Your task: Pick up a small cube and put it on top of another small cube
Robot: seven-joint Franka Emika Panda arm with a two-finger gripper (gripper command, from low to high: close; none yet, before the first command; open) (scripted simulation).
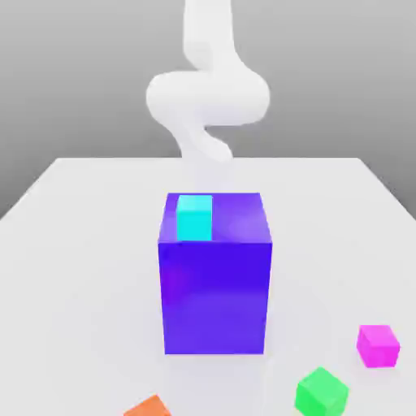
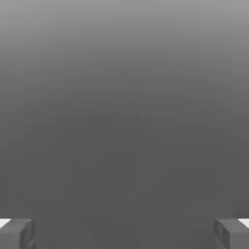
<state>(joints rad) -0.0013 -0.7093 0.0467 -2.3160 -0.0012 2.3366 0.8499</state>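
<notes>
Gripper was seen w/ fingers wide apart, nothing between them, facing blank grey. Magenta cube lay on table, near edge, exterior view's right, just beside green cube. Judged light, rigid, glossy, maybe slippery; best taken across two opposite flat faces. Further back, cyan cube sat atop big blue block. Arm was raised behind, well apart from the magenta cube.

The exterior view looks from above the table's near edge, across it, to the arm at the far edge. The hand view looks past two fingertips at plain grey.
</notes>
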